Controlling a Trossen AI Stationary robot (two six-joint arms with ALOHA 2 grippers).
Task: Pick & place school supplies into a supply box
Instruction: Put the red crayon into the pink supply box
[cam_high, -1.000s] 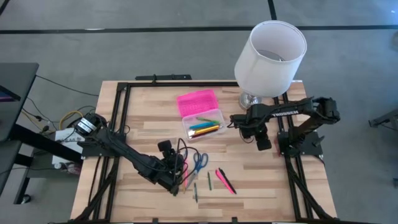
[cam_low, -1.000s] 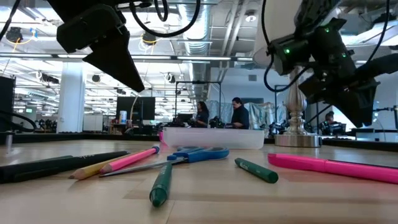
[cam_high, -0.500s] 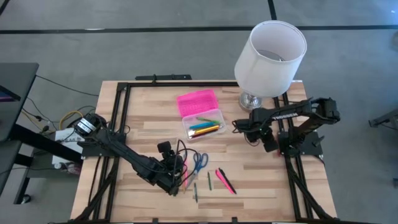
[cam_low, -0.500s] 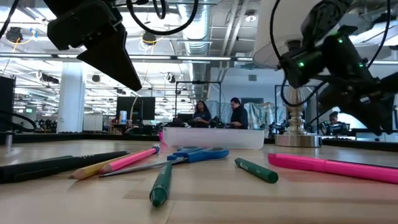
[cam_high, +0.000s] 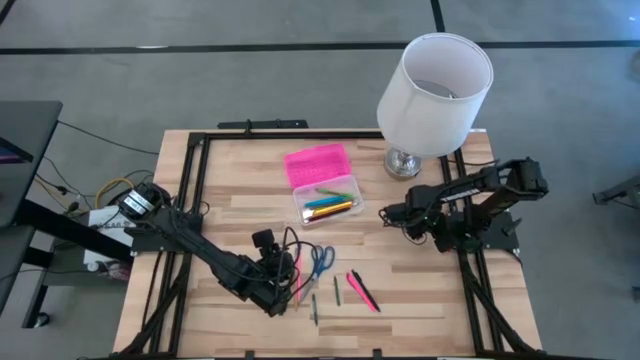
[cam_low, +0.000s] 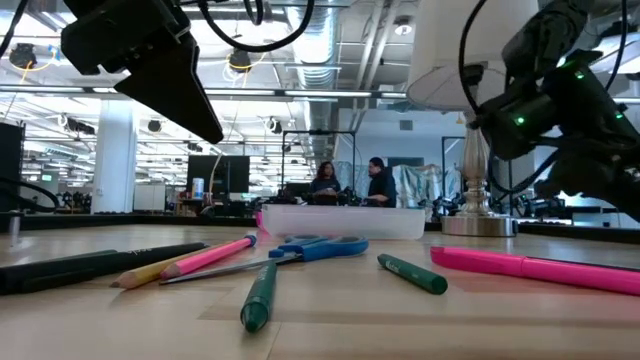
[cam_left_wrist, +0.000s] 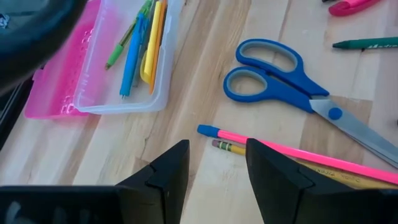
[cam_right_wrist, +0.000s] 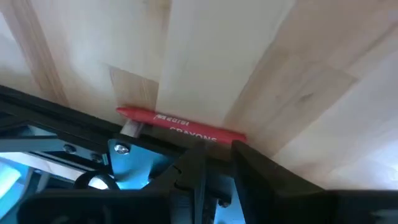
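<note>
High view: supply box (cam_high: 326, 200) sits mid-table, clear tray with its pink lid (cam_high: 317, 163) flipped open on the far side. Several pens lie in the tray, long axes running roughly across the table, slightly slanted.

Loose supplies lie nearer the front edge. Blue-handled scissors (cam_high: 321, 262): handles toward the box, blades toward the front edge. Left wrist view shows the handles (cam_left_wrist: 267, 71) and blades closed. A pink pencil (cam_left_wrist: 286, 154) lies just beside the scissors, blue-capped end toward the box, with a yellow pencil (cam_left_wrist: 231, 148) alongside it, touching or nearly so. A pink marker (cam_high: 362, 291) lies right of the scissors, slanted; a green pen (cam_high: 337, 290) sits between them, long axis front-to-back. Low view: another green pen (cam_low: 258, 296) points toward the camera, and a dark pencil (cam_low: 95, 266) lies at the left.

Left gripper (cam_high: 283, 290) hangs low over the pencils by the scissors, arm stretched diagonally from the left table edge. Its fingers (cam_left_wrist: 166, 171) stand apart, nothing between them, aimed toward the box.

Right gripper (cam_high: 395, 213) is right of the box, above the table near the lamp base (cam_high: 402, 162), arm folded back toward its mount. Its fingers (cam_right_wrist: 193, 163) are slightly apart above a red crayon (cam_right_wrist: 180, 127), which lies crosswise to them.

White lampshade (cam_high: 435, 92) stands over the far right corner.
</note>
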